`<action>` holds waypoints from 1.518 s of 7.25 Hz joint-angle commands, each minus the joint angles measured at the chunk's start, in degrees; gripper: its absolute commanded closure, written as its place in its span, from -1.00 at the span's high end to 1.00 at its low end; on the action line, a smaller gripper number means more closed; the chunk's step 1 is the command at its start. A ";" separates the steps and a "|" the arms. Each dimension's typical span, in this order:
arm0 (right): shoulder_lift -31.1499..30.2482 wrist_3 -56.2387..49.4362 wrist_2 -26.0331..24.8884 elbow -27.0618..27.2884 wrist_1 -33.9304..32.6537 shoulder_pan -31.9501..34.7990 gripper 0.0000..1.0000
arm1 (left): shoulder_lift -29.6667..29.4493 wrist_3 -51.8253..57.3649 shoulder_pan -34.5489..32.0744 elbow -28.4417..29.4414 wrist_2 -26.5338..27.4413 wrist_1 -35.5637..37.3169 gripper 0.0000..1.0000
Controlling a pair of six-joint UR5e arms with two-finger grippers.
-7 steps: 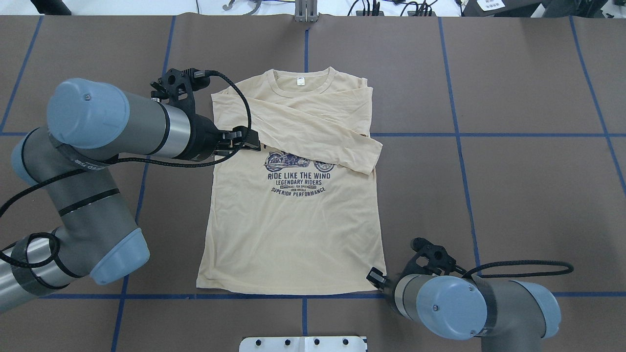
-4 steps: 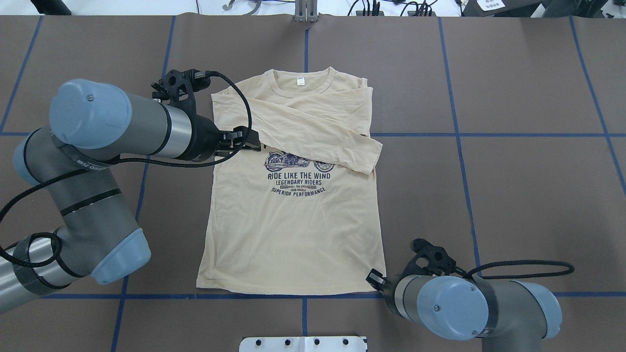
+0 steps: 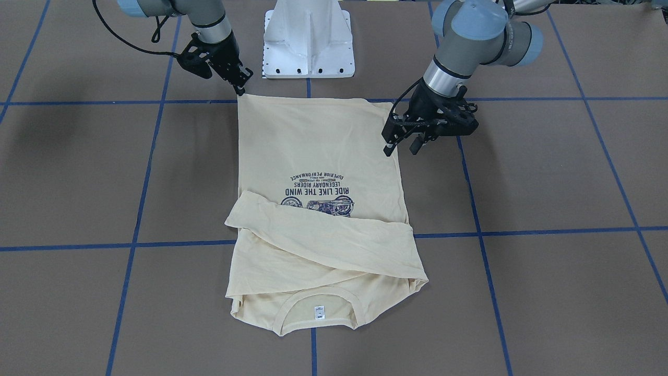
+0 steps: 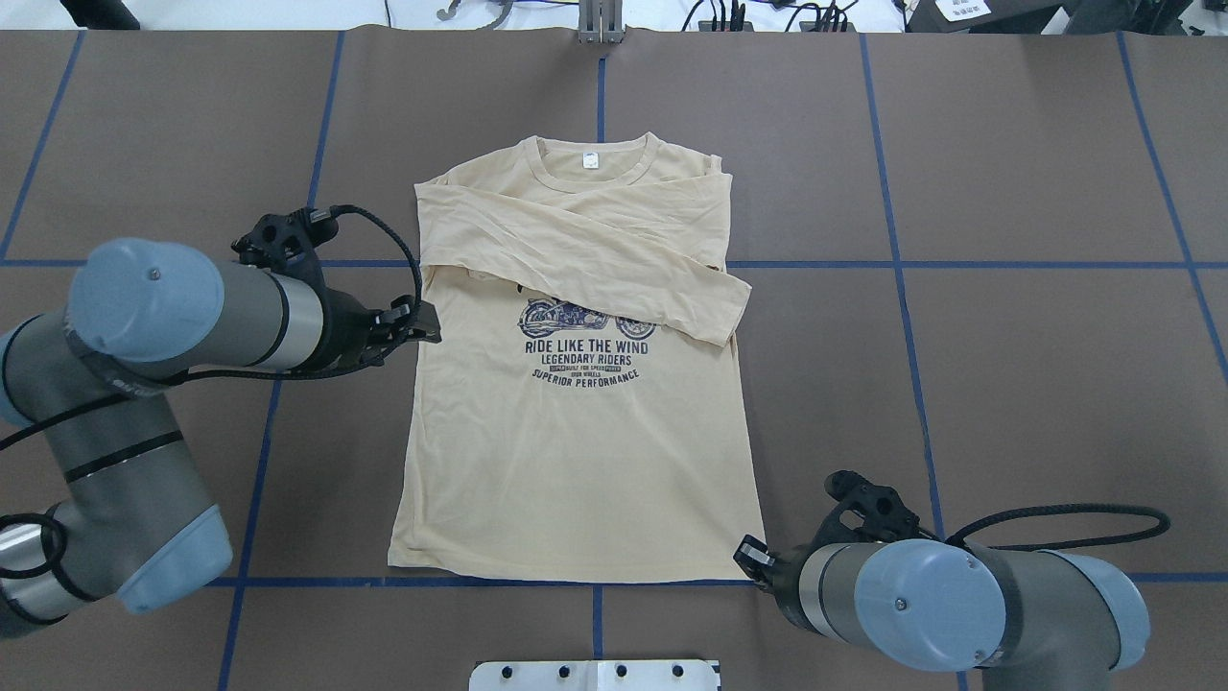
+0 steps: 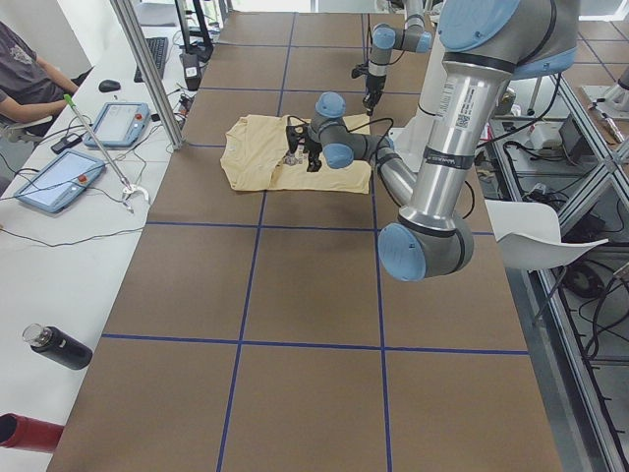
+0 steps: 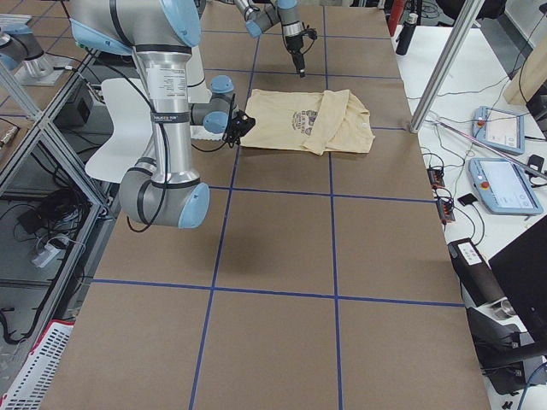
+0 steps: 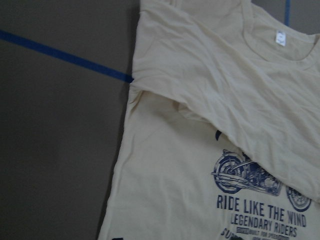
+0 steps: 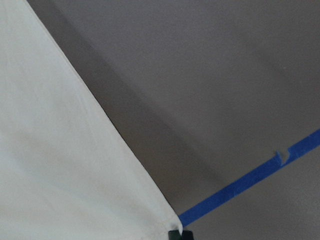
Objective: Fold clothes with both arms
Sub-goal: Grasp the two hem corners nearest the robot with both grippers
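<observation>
The pale cream T-shirt (image 4: 576, 461) lies flat on the brown table, print up, collar at the far side, both sleeves folded across its chest. In the front-facing view, my left gripper (image 3: 402, 148) hovers open and empty just over the shirt's (image 3: 318, 141) side edge below the sleeve fold. The left gripper (image 4: 425, 328) also shows in the overhead view. My right gripper (image 4: 747, 555) sits low at the near right hem corner, shut on it. In the right wrist view the shirt's (image 8: 50, 150) corner runs into the fingertip (image 8: 180, 234). The right gripper (image 3: 241, 87) touches that corner.
The white pedestal base (image 3: 308, 42) stands just behind the hem. Blue tape lines (image 4: 959, 264) grid the table. A side desk holds tablets (image 5: 118, 123), with a person (image 5: 25, 69) seated there. A dark bottle (image 5: 59, 347) lies on that desk.
My left gripper has come off the folded sleeve and moved back toward the robot to the shirt's left edge. The right gripper shifted slightly outward, and the hem corner moved with it.
</observation>
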 commanded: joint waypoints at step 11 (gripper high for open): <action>0.24 0.00 0.13 -0.42 0.00 -0.27 -1.00 | 7.54 -15.49 17.95 -2.78 3.35 1.86 -0.06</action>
